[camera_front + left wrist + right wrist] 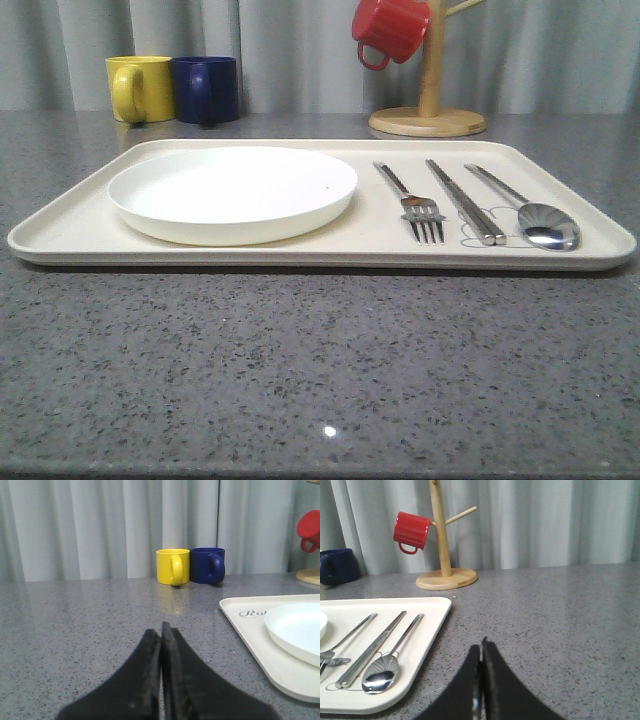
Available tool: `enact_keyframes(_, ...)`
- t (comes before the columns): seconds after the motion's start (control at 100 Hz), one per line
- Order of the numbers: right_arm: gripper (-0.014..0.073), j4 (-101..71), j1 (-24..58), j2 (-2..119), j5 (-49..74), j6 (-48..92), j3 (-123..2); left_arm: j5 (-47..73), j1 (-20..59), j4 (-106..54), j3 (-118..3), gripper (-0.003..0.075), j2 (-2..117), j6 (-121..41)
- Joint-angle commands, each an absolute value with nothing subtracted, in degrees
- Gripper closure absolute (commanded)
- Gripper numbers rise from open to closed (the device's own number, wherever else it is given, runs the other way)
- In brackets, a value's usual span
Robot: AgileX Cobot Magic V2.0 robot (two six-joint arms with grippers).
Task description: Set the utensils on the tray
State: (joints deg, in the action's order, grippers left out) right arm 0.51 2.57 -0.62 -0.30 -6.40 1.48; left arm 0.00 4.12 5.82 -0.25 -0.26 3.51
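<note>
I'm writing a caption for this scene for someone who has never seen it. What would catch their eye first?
Probably the large cream rectangular tray across the grey stone table, holding a round white plate on its left half and a shiny silver fork, chopsticks and spoon lined up side by side on its right. Next, the bright red mug hanging on the wooden mug tree behind the tray, and the yellow mug and dark blue mug standing together at the back left.
</note>
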Motion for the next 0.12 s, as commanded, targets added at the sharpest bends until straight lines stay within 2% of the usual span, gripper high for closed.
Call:
enact_keyframes(0.0, 0.0662, 0.86, 2.30, -1.61, -5.17, -5.88, 0.56, -5.13, 3.94, 5.84, 2.21, 0.0738, -2.20, 4.06)
enact_keyframes(0.11, 0.0662, 0.86, 2.30, -1.61, -5.17, -5.88, 0.56, -5.13, 3.94, 5.84, 2.21, 0.0738, -2.20, 4.06)
